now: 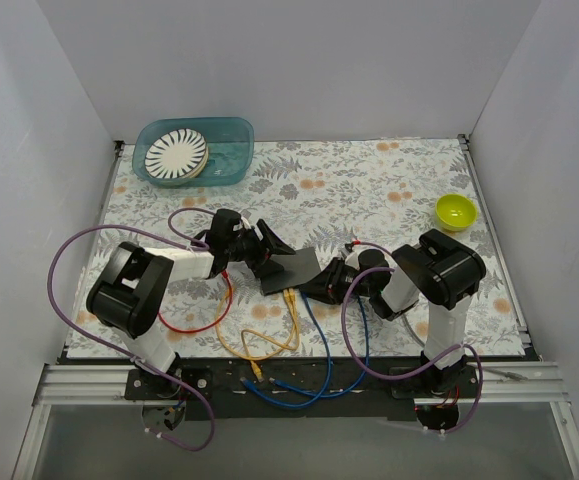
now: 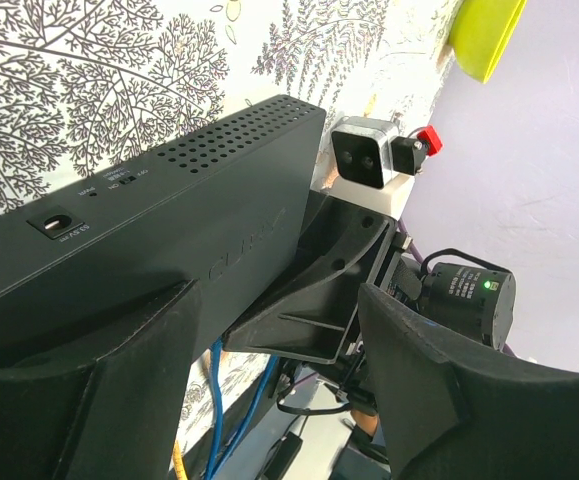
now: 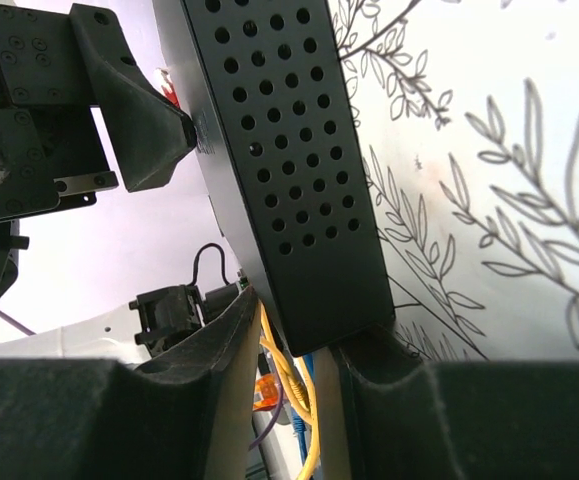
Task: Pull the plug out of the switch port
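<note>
- The left arm (image 1: 134,290) is built from bulky black joint housings and white link covers; the right arm (image 1: 439,270) has the same build.
- A thin purple cable (image 1: 64,250) loops wide beside the left arm, and a second purple cable (image 1: 343,318) loops beside the right arm.
- The left gripper (image 1: 261,252) and the right gripper (image 1: 331,282) are matte black, with thick, angular fingers (image 2: 449,400).
- Small round screws (image 3: 44,45) sit in the black mount of the left finger.
- A grey-white camera block (image 2: 359,160) with dark lenses sits on the right wrist, and a small red part (image 2: 427,140) is next to it.
- A round black motor (image 2: 464,300) carries white printed text and a small green light (image 2: 485,284).
</note>
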Controlling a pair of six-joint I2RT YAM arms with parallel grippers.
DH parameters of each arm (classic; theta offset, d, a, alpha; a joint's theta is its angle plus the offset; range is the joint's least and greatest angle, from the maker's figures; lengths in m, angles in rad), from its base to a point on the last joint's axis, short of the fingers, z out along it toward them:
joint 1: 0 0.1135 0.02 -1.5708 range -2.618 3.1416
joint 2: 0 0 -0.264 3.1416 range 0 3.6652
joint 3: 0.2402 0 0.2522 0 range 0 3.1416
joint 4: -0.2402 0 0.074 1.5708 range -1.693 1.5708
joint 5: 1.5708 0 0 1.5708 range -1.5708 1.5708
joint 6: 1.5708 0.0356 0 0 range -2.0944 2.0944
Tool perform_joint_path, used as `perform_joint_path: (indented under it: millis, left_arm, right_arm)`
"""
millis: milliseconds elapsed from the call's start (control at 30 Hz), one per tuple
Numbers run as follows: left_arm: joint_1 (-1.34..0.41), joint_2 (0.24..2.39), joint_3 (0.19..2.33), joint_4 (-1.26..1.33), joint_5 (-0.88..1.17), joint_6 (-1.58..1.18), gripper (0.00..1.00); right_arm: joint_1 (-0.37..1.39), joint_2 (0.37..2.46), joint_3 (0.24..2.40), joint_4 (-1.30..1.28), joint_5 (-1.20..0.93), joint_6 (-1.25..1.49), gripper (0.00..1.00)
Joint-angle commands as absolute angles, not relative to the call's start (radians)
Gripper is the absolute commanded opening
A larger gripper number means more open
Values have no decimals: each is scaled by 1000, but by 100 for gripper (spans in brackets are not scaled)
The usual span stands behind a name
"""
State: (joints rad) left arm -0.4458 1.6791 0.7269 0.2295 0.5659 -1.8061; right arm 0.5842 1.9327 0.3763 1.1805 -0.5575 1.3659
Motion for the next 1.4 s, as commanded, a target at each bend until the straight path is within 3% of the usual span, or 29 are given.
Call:
perform_joint_path:
  millis: [0,433,567,600,667,867,1367]
  left_arm:
    - [-442,1690,706,216,568,-1787,64]
    - [-442,1681,693,219,565,-1789,64]
    - [-442,1678,689,218,563,-1787,64]
    - [-442,1675,686,218,564,-1786,64]
    - [-442,1674,681,219,563,-1787,64]
    - [-442,1658,669,224,589,-1787,64]
    - [-574,1670,650,270,595,-1855,64]
  right_arm:
    - [589,1942,393,1186,-543,1385,35]
    - [589,1895,405,1091,-526,1364,37]
    - [588,1885,442,1003,-520,1338,27]
    - [589,1885,449,990,-520,1327,18]
    - [591,1885,459,973,-520,1322,11]
    - [589,1899,442,1009,-538,1313,1]
    - [592,1816,523,652,-522,973,1]
